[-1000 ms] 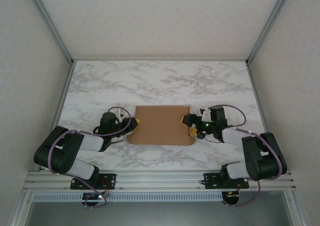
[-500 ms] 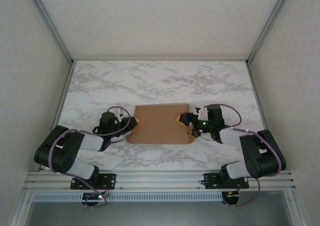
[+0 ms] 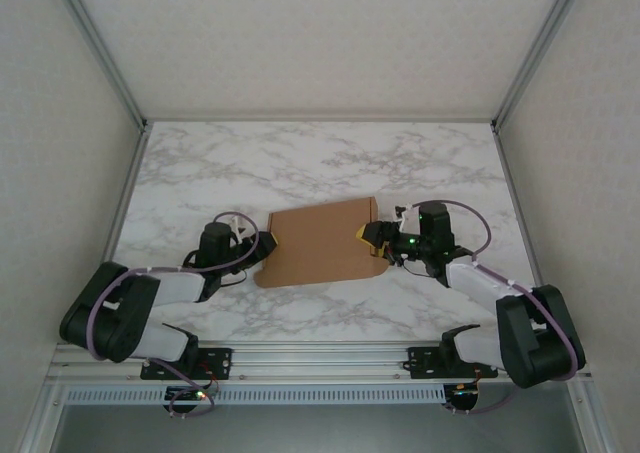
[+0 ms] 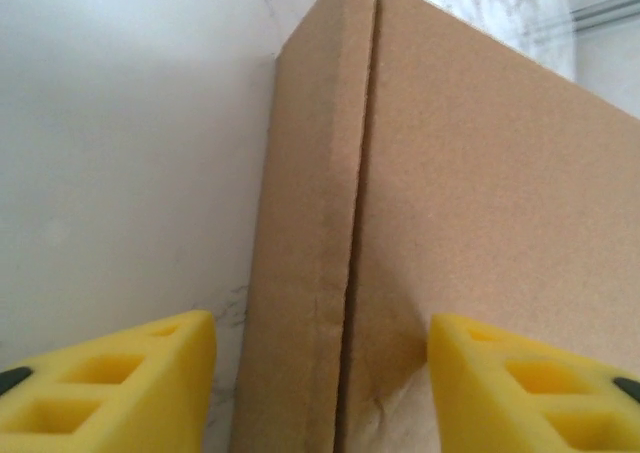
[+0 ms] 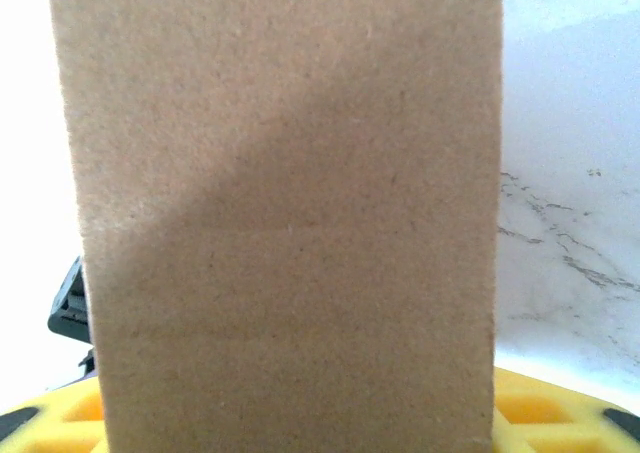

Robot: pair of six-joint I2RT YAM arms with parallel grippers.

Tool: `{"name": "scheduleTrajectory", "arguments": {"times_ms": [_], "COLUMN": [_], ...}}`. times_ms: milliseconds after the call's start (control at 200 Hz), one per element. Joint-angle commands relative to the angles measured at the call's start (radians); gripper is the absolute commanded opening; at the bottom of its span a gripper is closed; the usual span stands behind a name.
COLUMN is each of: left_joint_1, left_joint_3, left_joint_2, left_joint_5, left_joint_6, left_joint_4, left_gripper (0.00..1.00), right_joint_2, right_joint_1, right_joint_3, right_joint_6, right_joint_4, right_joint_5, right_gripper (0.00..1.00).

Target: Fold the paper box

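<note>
Paper box (image 3: 322, 243): brown and flat, in the middle of the bench (image 3: 300, 163), a bit crooked, between the two arms.
Left fingers (image 4: 110, 383): wide apart at the box's left edge, one on each side of its corner fold, holding nothing.
Right fingers (image 5: 560, 413): snug on both sides of the cardboard at the right edge (squeezing or only touching, I cannot tell).
Do it well: I think both sides should press softly and together, so the box does not spin or crumple.

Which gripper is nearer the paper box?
Right. The right gripper straddles the right edge of the paper box, cardboard filling its jaws; the left gripper sits open at the left edge.
</note>
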Motion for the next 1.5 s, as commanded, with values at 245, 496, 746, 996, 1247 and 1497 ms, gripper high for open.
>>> {"name": "scheduleTrajectory", "arguments": {"times_ms": [245,496,746,996,1247,1497], "left_joint_1": [-0.033,-0.299,-0.513,-0.547,-0.582,-0.618], "left_joint_3": [0.169,0.406,0.344,0.326,0.326,0.36], "left_joint_2": [-0.313,-0.286,-0.332,-0.265,-0.137,0.01], "left_joint_5": [-0.235,-0.468,-0.442,-0.465,-0.578,-0.796], "left_joint_6": [0.15,0.553,0.97,1.017,1.049,1.042], "left_joint_4": [-0.575,-0.732,-0.655,-0.616,-0.507,-0.384], "left_gripper": [0.67,0.68,0.73,0.73,0.75,0.71], "right_joint_2": [-0.043,-0.072,-0.087,-0.099,-0.112,-0.121], "right_joint_1": [-0.03,-0.032,-0.032,-0.032,-0.031,-0.023], "right_joint_3": [0.044,0.088,0.12,0.121,0.111,0.101], "right_joint_6": [0.039,0.124,0.16,0.193,0.229,0.261], "right_joint_4": [-0.147,-0.207,-0.219,-0.203,-0.184,-0.158], "right_joint_5": [0.074,0.069,0.063,0.053,0.049,0.05], "right_gripper": [0.48,0.48,0.49,0.49,0.49,0.49]}}
